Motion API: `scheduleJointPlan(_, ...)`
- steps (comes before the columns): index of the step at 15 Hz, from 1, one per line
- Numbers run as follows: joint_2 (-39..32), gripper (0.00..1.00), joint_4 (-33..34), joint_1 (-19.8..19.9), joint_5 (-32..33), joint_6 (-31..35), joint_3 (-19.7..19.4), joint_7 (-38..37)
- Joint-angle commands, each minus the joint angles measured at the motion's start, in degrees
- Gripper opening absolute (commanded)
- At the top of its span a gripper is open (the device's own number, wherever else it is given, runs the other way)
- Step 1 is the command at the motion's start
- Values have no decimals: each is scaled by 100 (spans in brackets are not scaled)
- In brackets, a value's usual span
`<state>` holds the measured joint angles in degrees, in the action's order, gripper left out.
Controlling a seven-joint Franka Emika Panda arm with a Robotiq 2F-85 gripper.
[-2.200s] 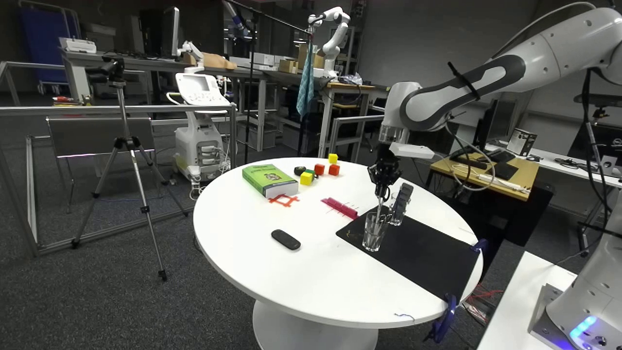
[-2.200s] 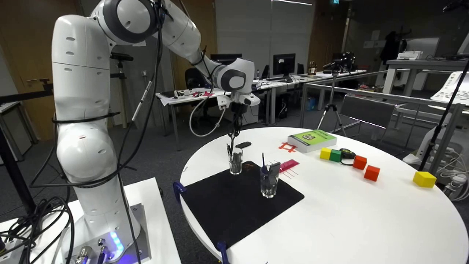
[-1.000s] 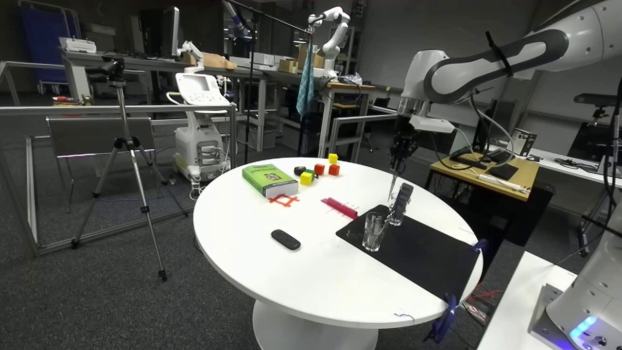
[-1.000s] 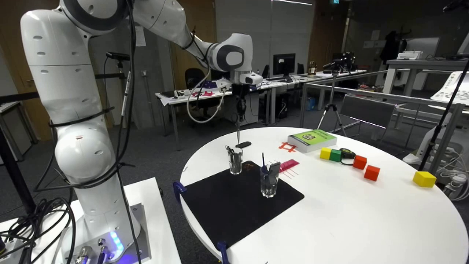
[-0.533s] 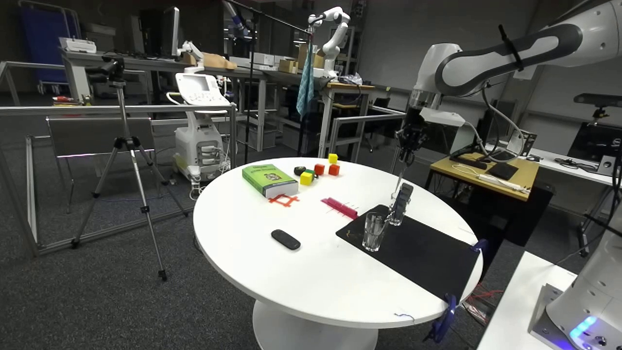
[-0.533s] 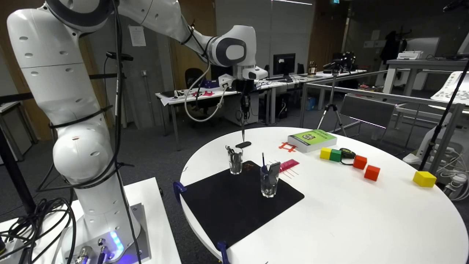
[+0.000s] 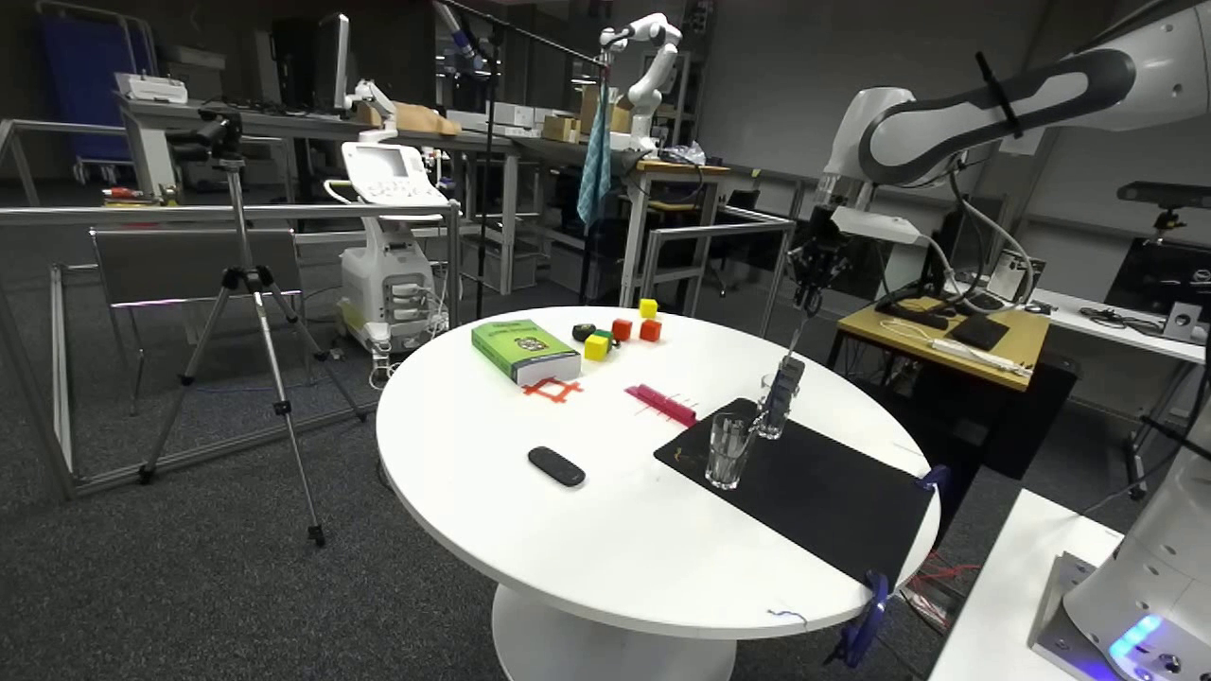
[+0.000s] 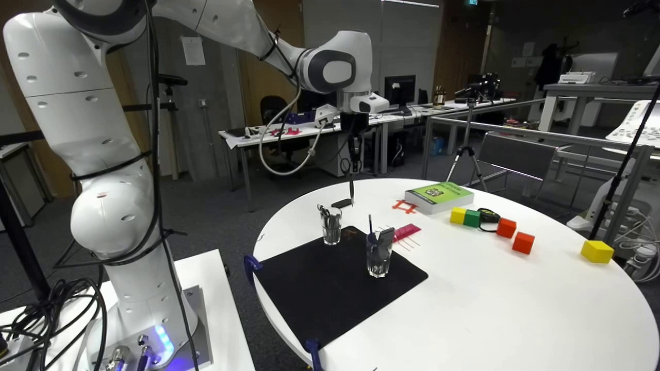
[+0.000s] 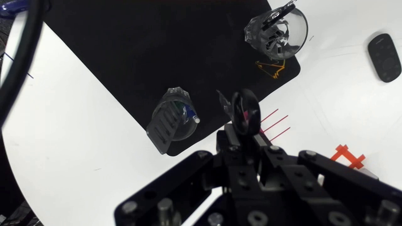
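Observation:
My gripper (image 9: pixel 246 137) is shut on a pair of scissors (image 9: pixel 251 114), holding them by the black handle, with one loop standing out past the fingers. In an exterior view the metal blades (image 8: pixel 351 190) point down from the gripper (image 8: pixel 355 161), clear of the table. A glass (image 8: pixel 332 234) with a black-handled item and dark metal pieces stands on the black mat (image 9: pixel 176 40). Another glass (image 8: pixel 378 265) holds a grey slotted piece (image 9: pixel 165 128) and a blue pen (image 9: pixel 190 113). From the wrist, the blades show over the mat between both glasses.
On the round white table (image 7: pixel 605 549) lie a dark remote (image 7: pixel 556 466), a pink strip (image 7: pixel 662 405), a green book (image 7: pixel 525 350) and several coloured cubes (image 8: pixel 506 228). Blue clamps (image 7: pixel 866 619) grip the mat at the table edge. A cable (image 9: pixel 22 56) crosses the wrist view.
The scissors have come up out of the glass with the black-handled item. Gripper and scissors have since risen and shifted sideways, to the right in both exterior views. The glasses have not moved.

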<state>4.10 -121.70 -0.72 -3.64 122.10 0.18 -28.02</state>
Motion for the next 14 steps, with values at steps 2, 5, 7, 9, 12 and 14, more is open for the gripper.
scheduleJointPlan(2, 244, 3, -207, 221, -54, 91, -153, 276)
scheduleJointPlan(5, 231, 3, -207, 337, -45, 105, -276, 454)
scheduleJointPlan(7, 229, 3, -212, 401, -58, 102, -349, 582)
scheduleJointPlan(9, 217, 3, -207, 466, -65, 110, -419, 714)
scheduleJointPlan(12, 174, 3, -192, 536, -74, 150, -497, 876)
scheduleJointPlan(14, 110, 3, -171, 558, -122, 259, -535, 999)
